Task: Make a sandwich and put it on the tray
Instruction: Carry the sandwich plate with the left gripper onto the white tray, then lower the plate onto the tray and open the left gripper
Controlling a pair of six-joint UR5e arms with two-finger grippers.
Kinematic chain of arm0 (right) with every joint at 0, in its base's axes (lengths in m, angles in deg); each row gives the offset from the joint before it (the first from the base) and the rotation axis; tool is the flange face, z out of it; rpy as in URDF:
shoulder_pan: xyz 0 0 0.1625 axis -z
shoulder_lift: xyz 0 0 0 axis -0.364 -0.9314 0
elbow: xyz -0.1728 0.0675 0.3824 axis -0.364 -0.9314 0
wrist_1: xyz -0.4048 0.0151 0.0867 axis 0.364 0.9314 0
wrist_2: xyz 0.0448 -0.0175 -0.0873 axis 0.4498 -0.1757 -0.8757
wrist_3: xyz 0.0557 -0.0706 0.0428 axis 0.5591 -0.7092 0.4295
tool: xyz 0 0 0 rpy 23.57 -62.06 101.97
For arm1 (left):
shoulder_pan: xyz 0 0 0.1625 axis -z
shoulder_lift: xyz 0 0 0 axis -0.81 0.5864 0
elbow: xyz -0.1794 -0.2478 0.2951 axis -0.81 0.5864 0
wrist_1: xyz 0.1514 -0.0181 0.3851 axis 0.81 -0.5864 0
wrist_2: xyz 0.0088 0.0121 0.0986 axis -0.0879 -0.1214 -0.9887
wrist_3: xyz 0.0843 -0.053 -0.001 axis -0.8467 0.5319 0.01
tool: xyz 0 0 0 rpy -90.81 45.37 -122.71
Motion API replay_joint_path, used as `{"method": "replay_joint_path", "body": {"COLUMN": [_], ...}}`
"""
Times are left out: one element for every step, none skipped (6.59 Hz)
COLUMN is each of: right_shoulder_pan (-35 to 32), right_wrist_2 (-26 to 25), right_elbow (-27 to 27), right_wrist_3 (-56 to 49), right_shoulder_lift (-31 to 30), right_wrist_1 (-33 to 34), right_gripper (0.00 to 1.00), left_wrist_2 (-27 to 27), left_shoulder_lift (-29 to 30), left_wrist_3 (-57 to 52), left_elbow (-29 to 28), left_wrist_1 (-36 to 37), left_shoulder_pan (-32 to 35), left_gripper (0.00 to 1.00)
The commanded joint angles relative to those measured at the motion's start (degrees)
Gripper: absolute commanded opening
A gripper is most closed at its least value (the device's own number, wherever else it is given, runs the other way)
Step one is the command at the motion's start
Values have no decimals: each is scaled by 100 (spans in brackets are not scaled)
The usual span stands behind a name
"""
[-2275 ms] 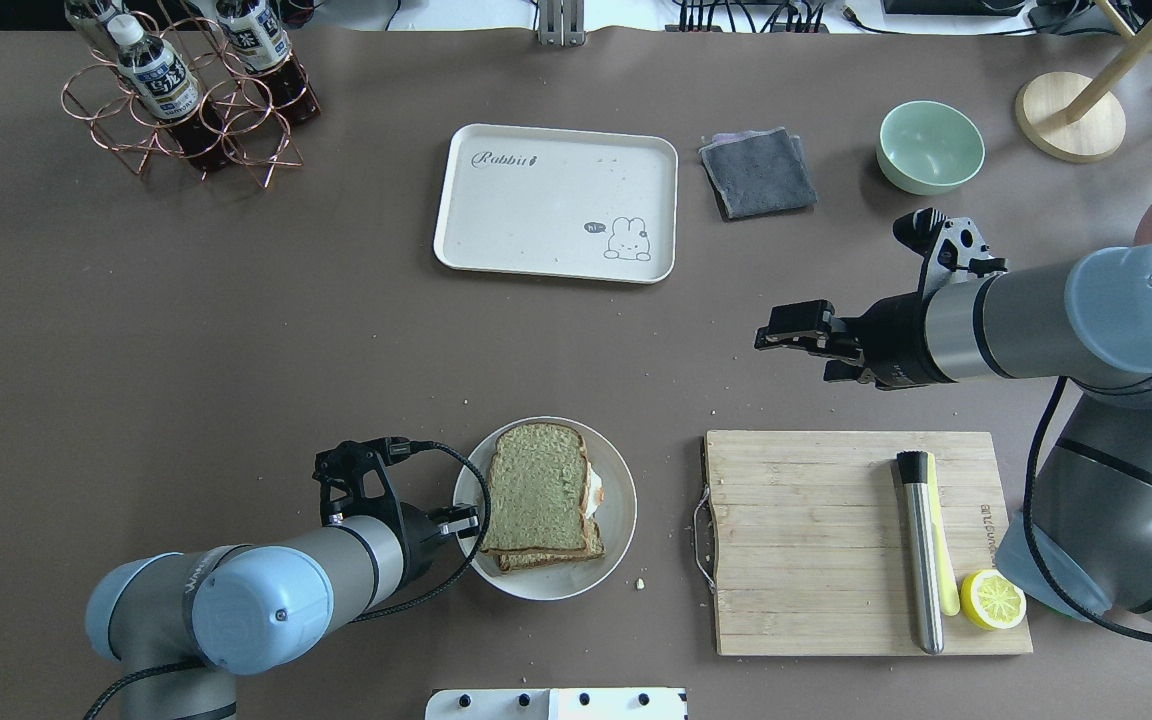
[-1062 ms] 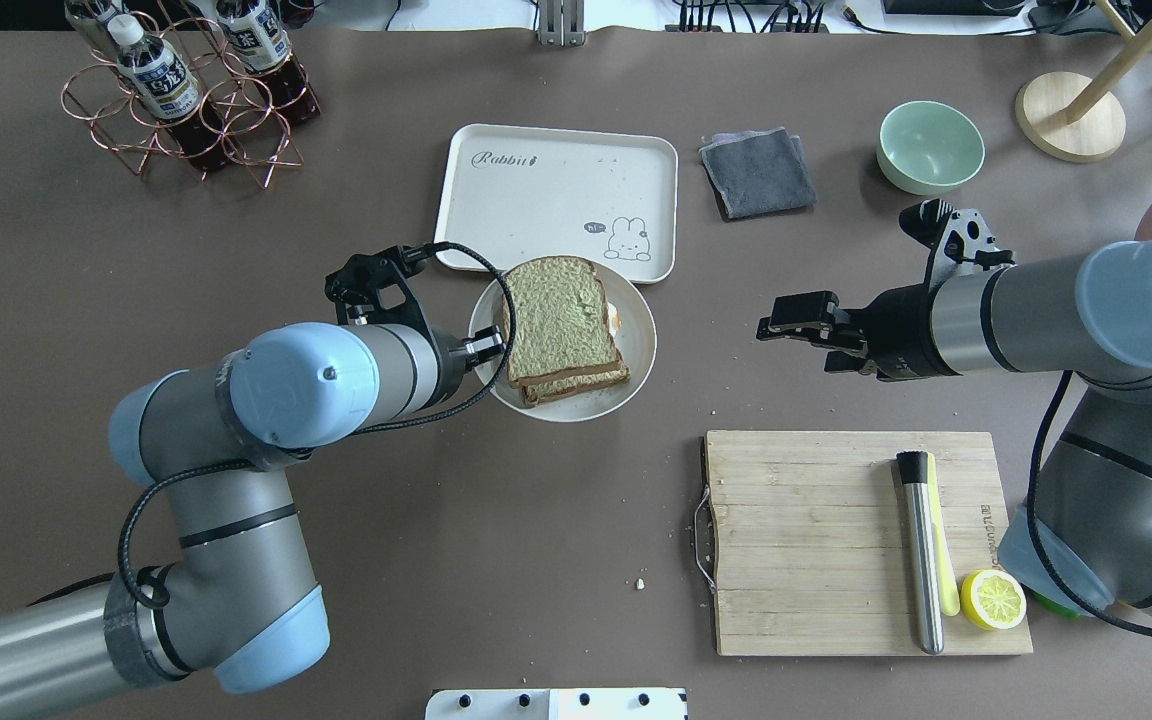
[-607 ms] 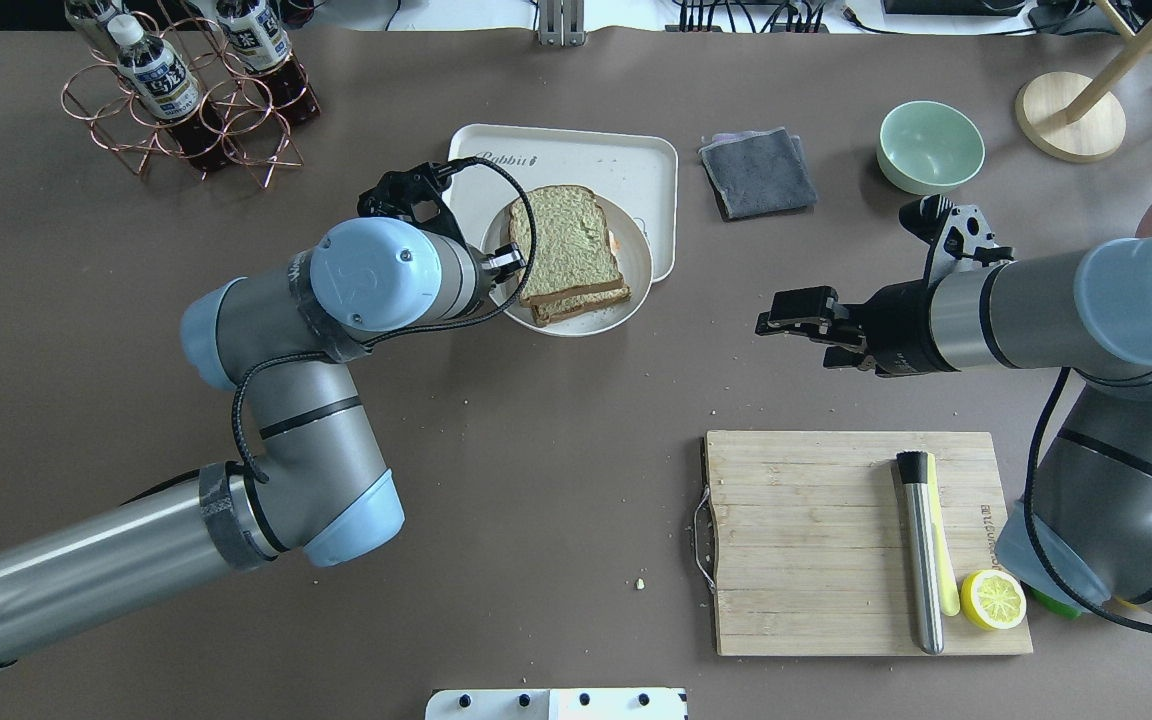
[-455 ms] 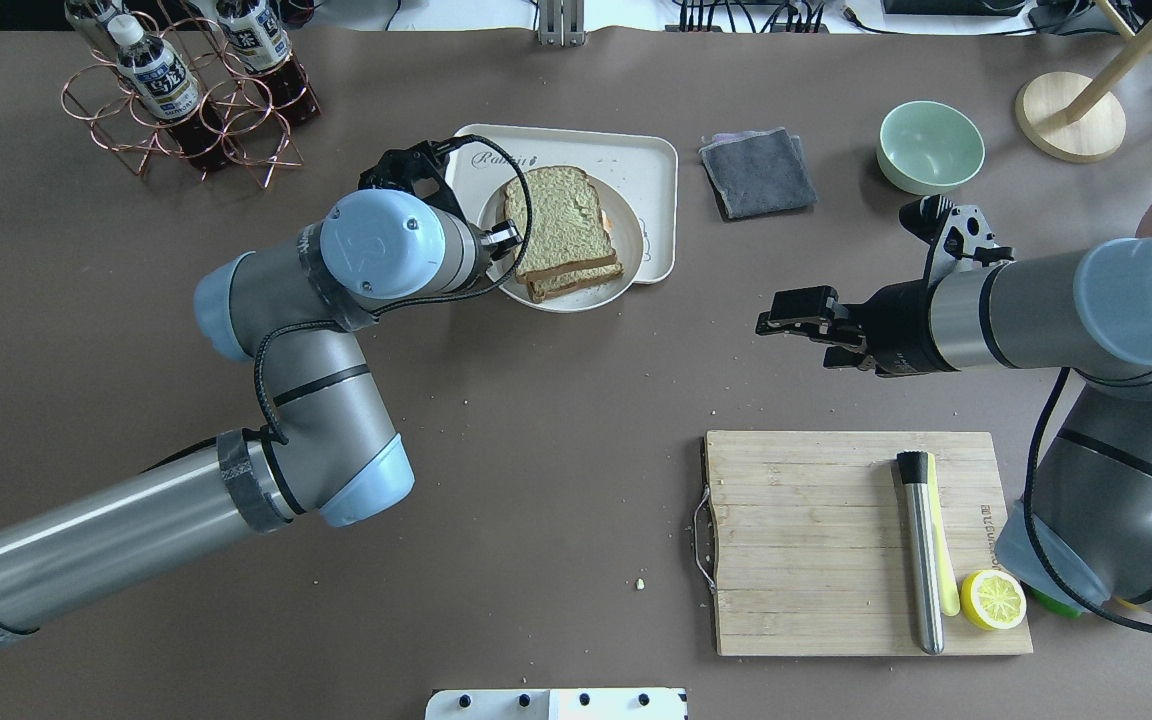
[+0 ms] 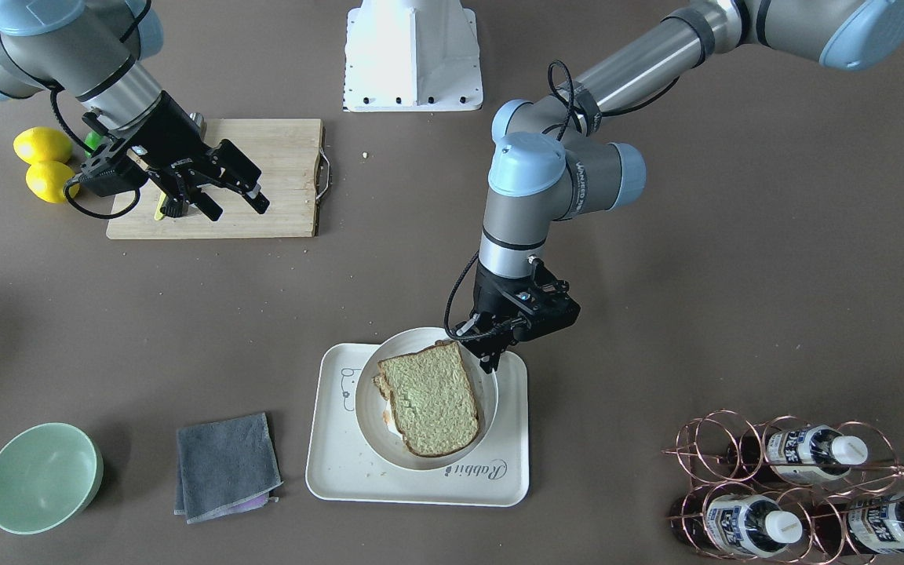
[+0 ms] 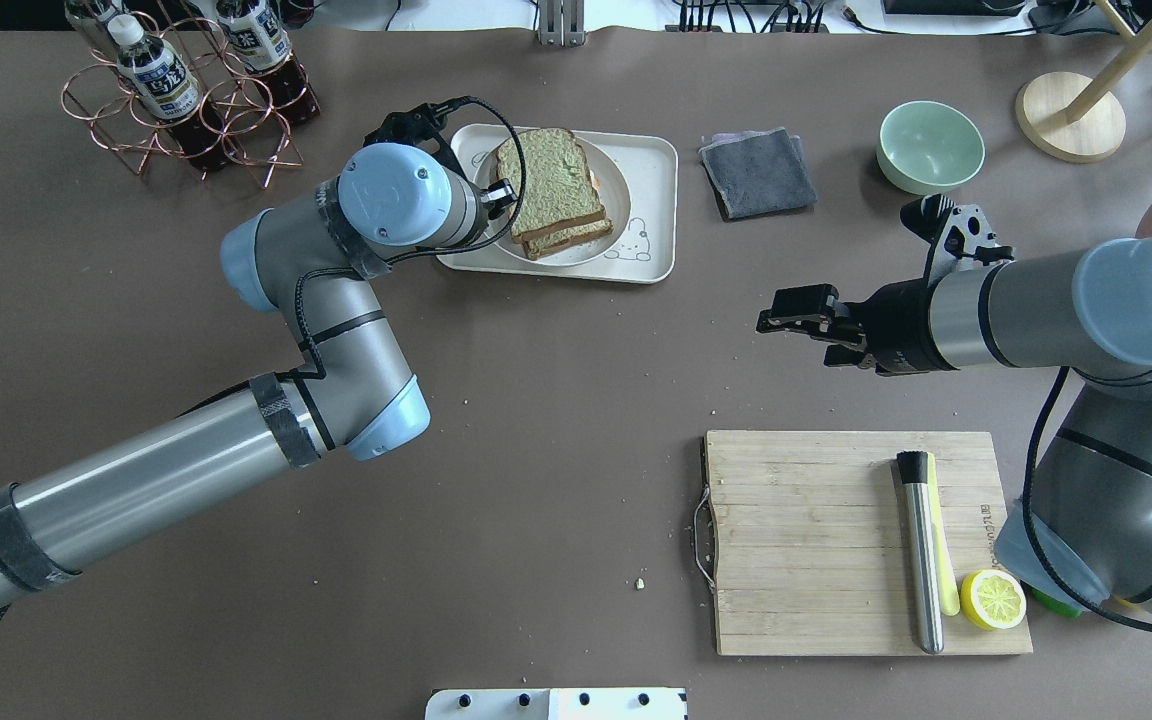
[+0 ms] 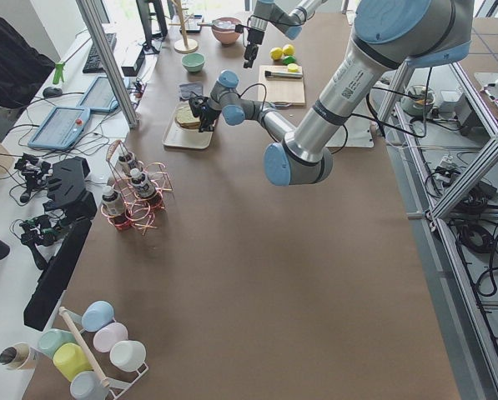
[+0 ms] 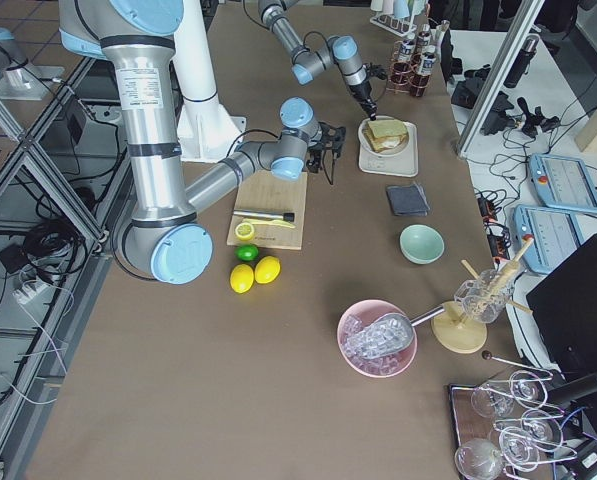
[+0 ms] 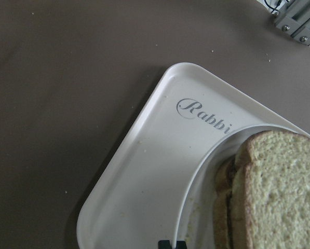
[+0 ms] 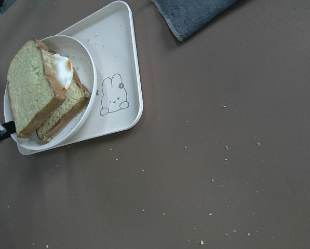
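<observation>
Carried the small round white plate (image 6: 581, 258) with the sandwich (image 6: 548, 180) from the table's near edge out across it and over the cream tray (image 6: 651, 170) in the last couple of seconds; left the right gripper (image 5: 238, 209) almost unmoved. Found the left gripper (image 5: 491, 359) clamped on the plate's rim, thin fingertips pinching the edge, sandwich just ahead of them, the tray's "Rabbit" script further ahead and off to one side. Could not tell whether already resting on the tray floor or held slightly above it; noted the rim nearest the hand inside the tray's edge. Noted the right gripper with jaws apart and empty, well away from the tray, near the wooden cutting board (image 6: 806, 540). Judged the placing step nearly done, with only lowering and release remaining. Judged the sandwich light, soft and loosely stacked: two slices of greenish bread, top one skewed on the bottom one, fried egg (image 10: 61, 67) poking out on the side away from the left hand, nothing binding the layers. Preferred the stiff plate rim as the hold, kept level, over pinching the bread and risking crushed crumb or a slipped egg. Expected any tilt or jolt at release to shift the top slice; advised a slow, flat set-down before opening the fingers.
</observation>
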Motion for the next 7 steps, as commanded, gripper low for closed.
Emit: {"method": "replay_joint_path", "body": {"right_shoulder_pan": [0,9,0,0,0,0,0], "right_wrist_2": [-13,-13,-5,-5,-5,-5,-13], "right_elbow": [-17,-17,0,-8,-8,-8,-8], "right_wrist_3": [-20,-37,-55,-46,-46,-46,-38], "right_shoulder_lift": [8,17,17,26,17,17,26], "right_wrist_1": [0,0,0,0,0,0,0], "right_gripper": [100,100,100,100,100,100,100], "left_wrist_2": [-21,-38,-39,-39,-47,-47,-47], "left_shoulder_lift": [86,156,165,191,191,174,165], "left_wrist_3": [11,11,20,55,55,20,3], "left_elbow": [-458,-635,-663,-663,-663,-680,-698], "left_wrist_1": [-395,-484,-494,-494,-572,-747,-757], "left_shoulder_pan": [-16,-17,1,1,18,36,54], "left_gripper": [0,0,0,0,0,66,97]}}
